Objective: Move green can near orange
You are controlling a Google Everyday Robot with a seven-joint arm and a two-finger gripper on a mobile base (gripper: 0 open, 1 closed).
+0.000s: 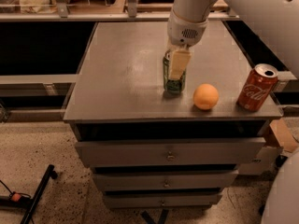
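The green can stands upright on the grey cabinet top, a little right of its centre. My gripper comes down from above and is shut on the can, with one pale finger across its front; the can's top is hidden under the gripper. The orange lies just to the can's right and slightly nearer the front edge, a small gap apart from it.
A red cola can stands at the right front corner, right of the orange. The cabinet has drawers below. A shelf rail runs along the back. A cardboard box sits low at the right.
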